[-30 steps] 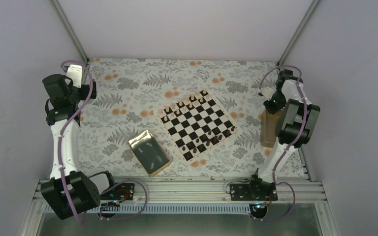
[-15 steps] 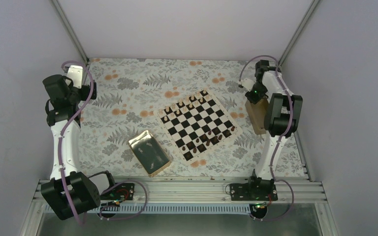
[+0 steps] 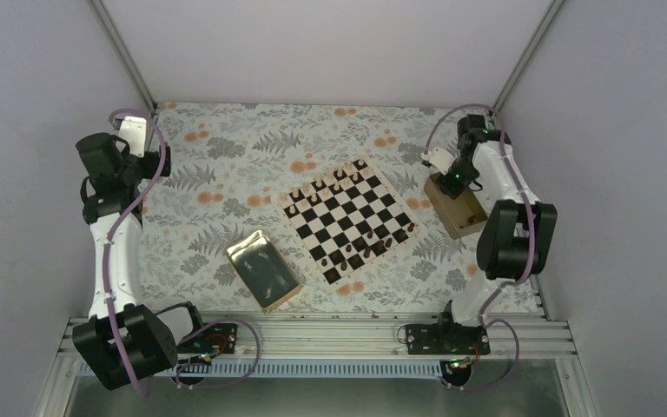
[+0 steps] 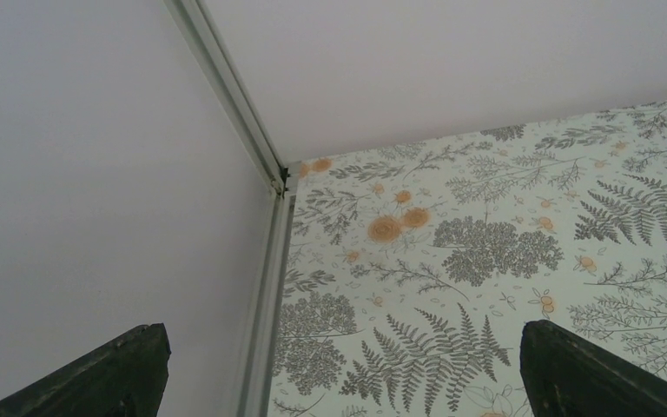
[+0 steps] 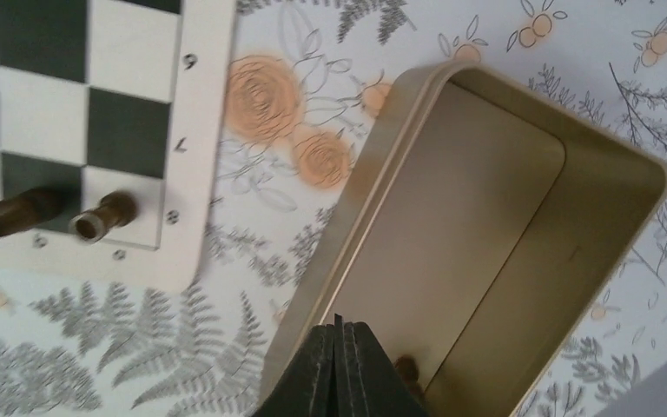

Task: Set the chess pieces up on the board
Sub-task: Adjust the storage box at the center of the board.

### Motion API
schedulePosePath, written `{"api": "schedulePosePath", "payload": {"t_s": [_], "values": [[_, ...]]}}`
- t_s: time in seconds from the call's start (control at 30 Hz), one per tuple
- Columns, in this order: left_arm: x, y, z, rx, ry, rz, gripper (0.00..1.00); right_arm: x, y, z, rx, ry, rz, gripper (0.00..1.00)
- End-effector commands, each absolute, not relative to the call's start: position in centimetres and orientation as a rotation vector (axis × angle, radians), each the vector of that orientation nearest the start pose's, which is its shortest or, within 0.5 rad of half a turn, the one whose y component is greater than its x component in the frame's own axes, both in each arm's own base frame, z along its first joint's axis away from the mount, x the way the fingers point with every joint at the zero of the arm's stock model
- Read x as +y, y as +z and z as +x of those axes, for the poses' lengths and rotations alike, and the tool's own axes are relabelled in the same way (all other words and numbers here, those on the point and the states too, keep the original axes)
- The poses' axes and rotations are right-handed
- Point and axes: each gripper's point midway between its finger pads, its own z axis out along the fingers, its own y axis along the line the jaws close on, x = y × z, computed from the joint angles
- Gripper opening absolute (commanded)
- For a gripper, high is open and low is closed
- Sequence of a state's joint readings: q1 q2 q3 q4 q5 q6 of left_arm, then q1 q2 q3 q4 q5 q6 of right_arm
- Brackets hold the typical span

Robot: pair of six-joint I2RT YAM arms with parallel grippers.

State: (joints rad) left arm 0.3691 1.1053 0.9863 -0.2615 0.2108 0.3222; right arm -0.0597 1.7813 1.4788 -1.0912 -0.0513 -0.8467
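**Turning the box with the right gripper**

Right gripper (image 5: 339, 360) hangs over the tan box (image 5: 504, 226), at 3 o'clock of the board (image 3: 352, 219) — jaws pinched shut, nothing seen between them. Chess pieces (image 3: 360, 248) line two board edges. Left gripper (image 4: 340, 347) gapes wide, empty. Next, likely — tip the box.

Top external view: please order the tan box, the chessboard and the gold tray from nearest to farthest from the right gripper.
1. tan box: right side, just under the right gripper.
2. chessboard: centre of the table.
3. gold tray: left of the board, toward the near edge.
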Motion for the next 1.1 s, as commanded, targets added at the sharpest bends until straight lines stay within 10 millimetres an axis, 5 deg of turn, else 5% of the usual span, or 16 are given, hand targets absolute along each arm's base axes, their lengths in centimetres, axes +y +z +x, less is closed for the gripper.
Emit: {"api": "schedulePosePath", "payload": {"t_s": [0.0, 0.27, 0.47, 0.77, 1.07], "values": [[10.4, 29.7, 36.5, 1.912, 0.265, 0.097, 1.00, -0.5, 11.1, 34.1, 2.750, 0.019, -1.160, 0.04], [10.3, 30.0, 36.7, 1.906, 0.255, 0.106, 1.00, 0.3, 9.4, 29.3, 2.803, 0.103, -1.128, 0.04], [10.0, 30.1, 36.7, 1.902, 0.239, 0.109, 1.00, -0.4, 7.5, 28.4, 2.824, 0.051, -1.095, 0.04], [10.0, 30.1, 36.5, 1.901, 0.241, 0.108, 1.00, -5.8, 5.7, 30.1, 2.892, -0.270, -0.928, 0.04], [9.9, 30.1, 36.6, 1.904, 0.234, 0.109, 1.00, -13.0, 6.2, 32.1, 2.902, -0.496, -0.606, 0.04]]}}
